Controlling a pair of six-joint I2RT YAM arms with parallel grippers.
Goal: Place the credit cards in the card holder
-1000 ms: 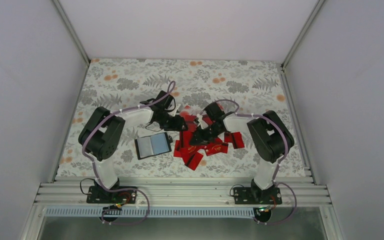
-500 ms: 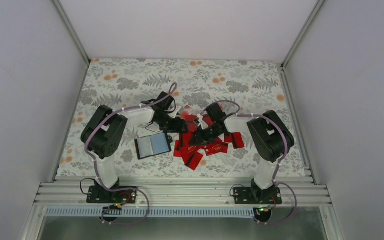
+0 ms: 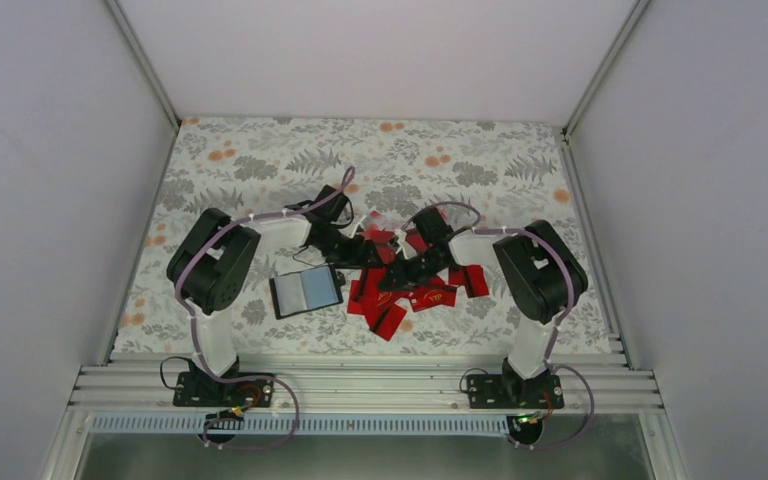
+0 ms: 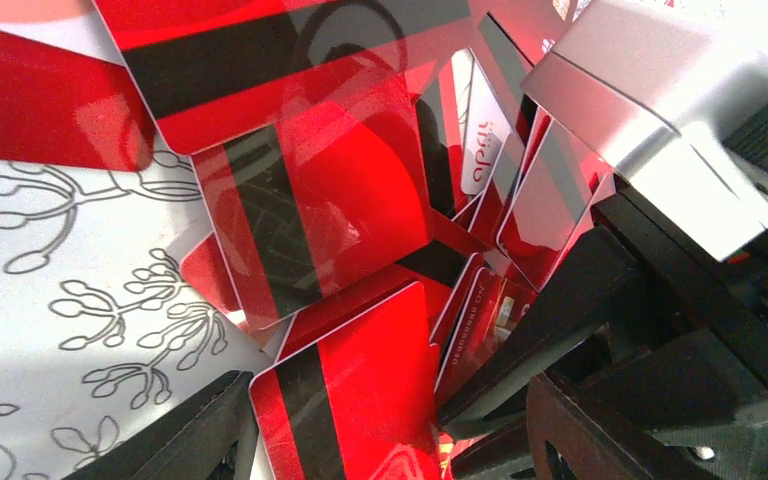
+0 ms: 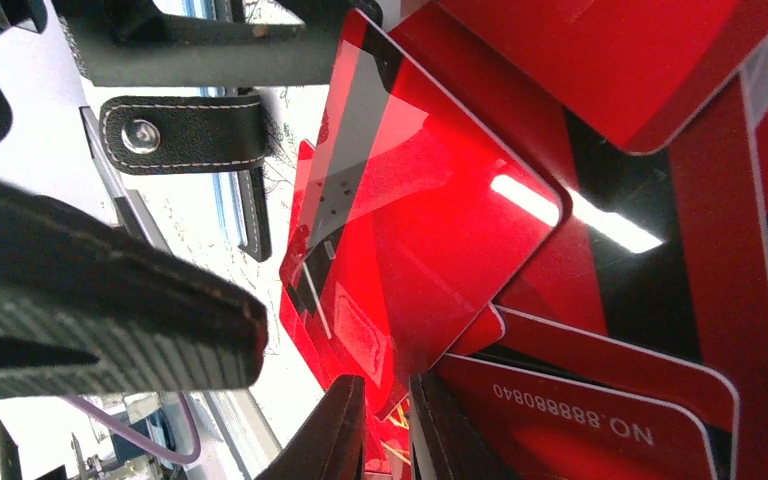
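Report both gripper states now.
Left gripper: open, holding nothing.
Right gripper: shut on a red credit card.

credit cards [image 4: 320, 210]: red, black-striped, overlapping in a heap
counter [image 4: 50, 290]: floral print, showing at left
fingers [image 4: 200, 430]: apart, one card's end between them

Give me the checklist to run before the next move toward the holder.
1. Right tool shut on a card: ok.
2. Only one card in that grip: cannot tell.
3. Left tool open, holding nothing: ok.
4. Holder lies open, pockets up: ok.
5. Tools clear of each other: not ok, both crowd over the cards.
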